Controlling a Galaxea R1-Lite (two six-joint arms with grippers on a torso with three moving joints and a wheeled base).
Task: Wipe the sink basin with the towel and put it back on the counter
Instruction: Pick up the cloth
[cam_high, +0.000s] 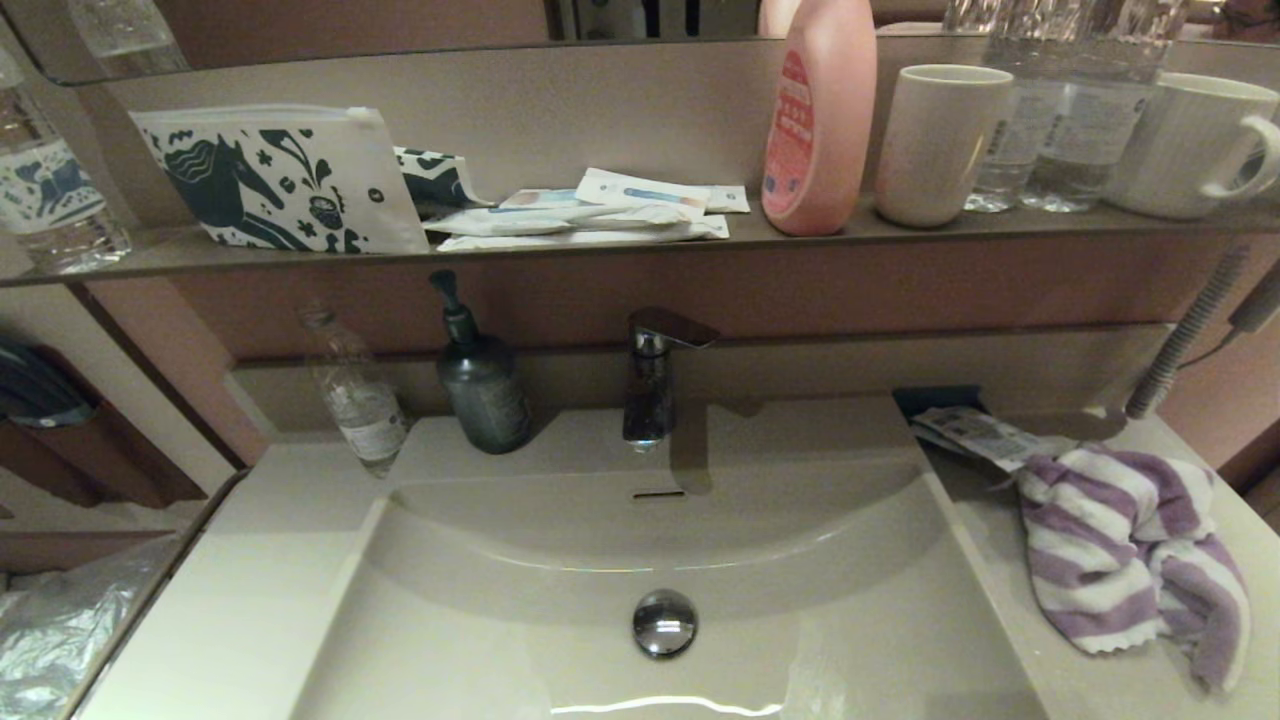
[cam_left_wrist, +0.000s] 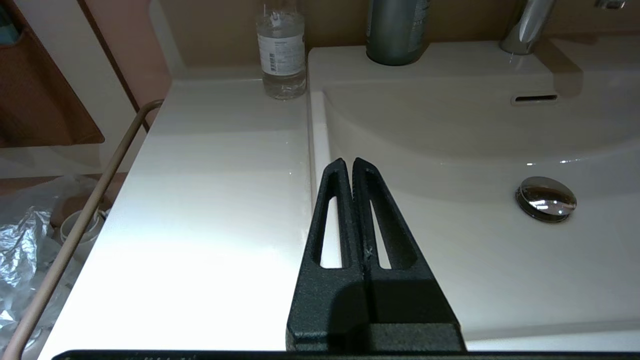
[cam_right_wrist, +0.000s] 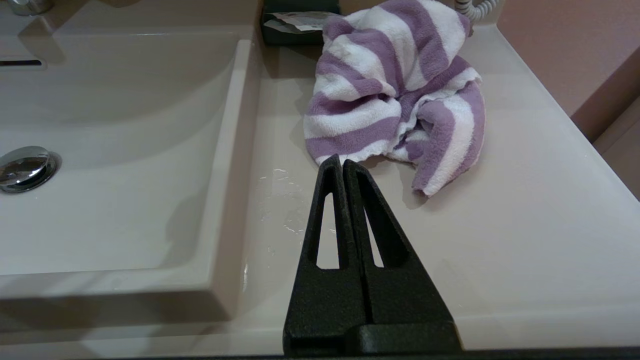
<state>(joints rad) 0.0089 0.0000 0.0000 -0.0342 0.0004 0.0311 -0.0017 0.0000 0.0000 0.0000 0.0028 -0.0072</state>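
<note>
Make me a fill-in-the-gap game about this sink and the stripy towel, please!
1. The towel has white and ____ stripes.
2. The towel lies on the counter, on the robot's ____ side of the sink basin.
3. The right gripper is ____ and holds nothing.
4. The round drain plug is ____-coloured.

Missing words: purple; right; shut; silver

light: dim, warm | glare: counter (cam_left_wrist: 210, 240) blown white | edges: head view bowed
</note>
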